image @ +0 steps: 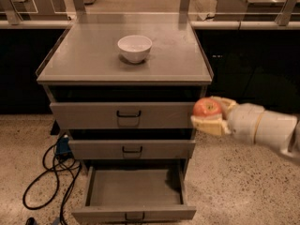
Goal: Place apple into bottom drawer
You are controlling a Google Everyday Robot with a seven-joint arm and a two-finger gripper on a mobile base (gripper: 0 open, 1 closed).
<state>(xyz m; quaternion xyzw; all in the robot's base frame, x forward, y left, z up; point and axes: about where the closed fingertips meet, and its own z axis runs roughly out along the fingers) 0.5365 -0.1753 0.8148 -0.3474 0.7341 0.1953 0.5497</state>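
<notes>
Camera view shows the apple [207, 108], red with a yellowish patch, clamped in the gripper [209, 116], whose pale jaws are clenched on it from below and behind. Apple and gripper hang in the air just below the front right corner of the tabletop [84, 55], level with the right end of the top drawer [93, 115] front and overlapping it in this view; whether they touch the panel cannot be told. The white arm [267, 128] reaches in from the right edge of the picture.

Lower down and to the left of the apple, the bottom drawer [159, 213] is pulled out toward the camera, its grey floor showing and its small black handle [134, 216] on the low front panel. The apple is well apart from it and not over its opening. Between the two, the middle drawer [93, 149] sits pushed in.

On the tabletop a white bowl [134, 48] stands upright, near the middle and a little toward the front edge. Black cables [47, 172] loop on the speckled floor [234, 186] beside the cabinet's left side.
</notes>
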